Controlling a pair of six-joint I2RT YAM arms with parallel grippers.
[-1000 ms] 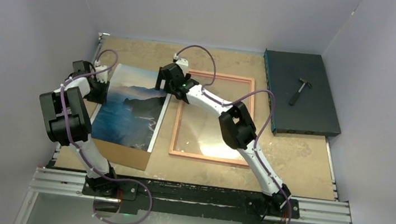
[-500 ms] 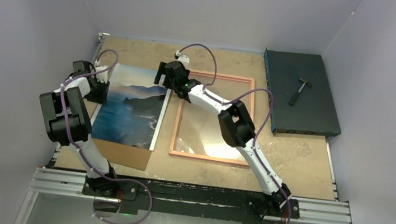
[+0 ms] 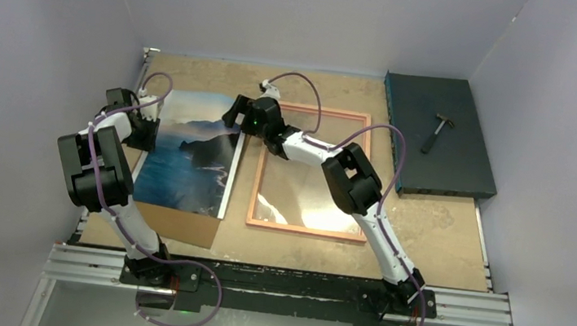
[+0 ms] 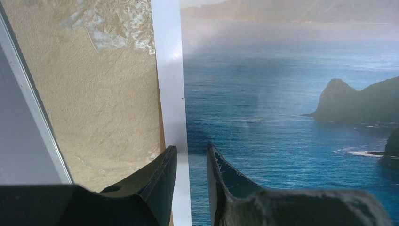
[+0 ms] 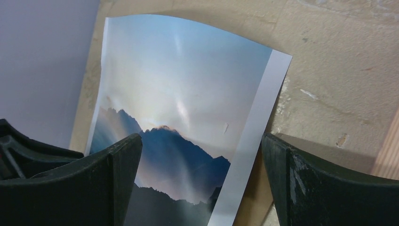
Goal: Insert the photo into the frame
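The photo [image 3: 187, 160] lies picture side up at the left, on the brown backing board [image 3: 175, 226]. The frame [image 3: 307, 225] lies flat beside it at the centre, showing light wood rails and its clear pane. My left gripper [image 3: 144, 126] is at the photo's left edge. In the left wrist view its jaws [image 4: 190, 153] stand a narrow gap apart over the photo's white border [image 4: 169, 70]. My right gripper [image 3: 240, 116] hovers over the photo's far right corner. It is wide open [image 5: 202, 155], with the curled photo [image 5: 179, 94] below it.
A dark flat box [image 3: 449, 161] with a small hammer [image 3: 437, 131] on it sits at the back right. Grey walls close in on the left, back and right. A metal rail runs along the table's near edge [image 3: 279, 285].
My right gripper has turned and risen slightly over the photo's far right corner. The photo's right edge has bowed up at the far end. My left arm has not moved.
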